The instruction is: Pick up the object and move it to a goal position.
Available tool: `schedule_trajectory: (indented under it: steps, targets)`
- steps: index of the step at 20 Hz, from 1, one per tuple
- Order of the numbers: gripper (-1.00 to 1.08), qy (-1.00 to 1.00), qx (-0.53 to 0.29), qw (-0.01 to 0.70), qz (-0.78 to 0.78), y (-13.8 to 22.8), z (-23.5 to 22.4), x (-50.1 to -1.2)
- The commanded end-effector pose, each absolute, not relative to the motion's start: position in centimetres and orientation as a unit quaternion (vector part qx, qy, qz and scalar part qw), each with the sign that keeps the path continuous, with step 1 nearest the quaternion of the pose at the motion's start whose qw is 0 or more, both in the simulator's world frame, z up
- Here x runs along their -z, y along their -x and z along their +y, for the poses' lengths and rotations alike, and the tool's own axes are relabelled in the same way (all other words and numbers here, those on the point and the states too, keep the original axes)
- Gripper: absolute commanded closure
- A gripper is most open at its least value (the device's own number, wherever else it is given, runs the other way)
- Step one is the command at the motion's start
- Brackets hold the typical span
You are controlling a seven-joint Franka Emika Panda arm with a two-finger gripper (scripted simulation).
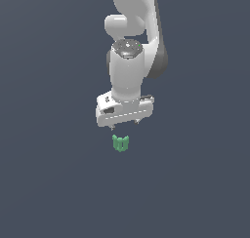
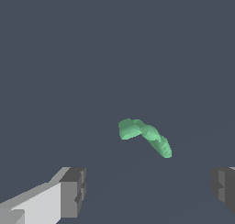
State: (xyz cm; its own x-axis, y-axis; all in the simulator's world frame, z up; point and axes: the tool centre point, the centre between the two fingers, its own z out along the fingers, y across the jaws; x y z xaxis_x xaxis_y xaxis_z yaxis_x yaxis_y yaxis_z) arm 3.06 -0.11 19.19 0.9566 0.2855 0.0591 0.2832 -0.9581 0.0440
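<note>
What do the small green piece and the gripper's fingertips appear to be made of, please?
This is a simulator render, so materials are only suggested. The green object looks like matte plastic: uniform bright green, faceted, with no gloss or texture. The fingertips of the gripper look like matte dark grey pads, perhaps rubber, on a smooth white body that reads as painted metal or plastic.

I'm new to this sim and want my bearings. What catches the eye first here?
The white robot arm hangs down the middle of the exterior view against a plain dark grey ground. Just below its gripper sits the small bright-green object, the only colour in the scene. In the wrist view, the object lies ahead of the wide-apart fingers, untouched.
</note>
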Motion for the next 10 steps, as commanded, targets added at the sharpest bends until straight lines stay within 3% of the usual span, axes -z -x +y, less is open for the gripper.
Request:
schedule_trajectory:
  steps: [1, 10]
  targets:
    - [-0.92, -0.984, -0.030, 0.018, 0.176, -3.17, -0.21, -18.91]
    - [-0.92, -0.957, -0.020, 0.018, 0.290, -3.60, -0.57, -17.93]
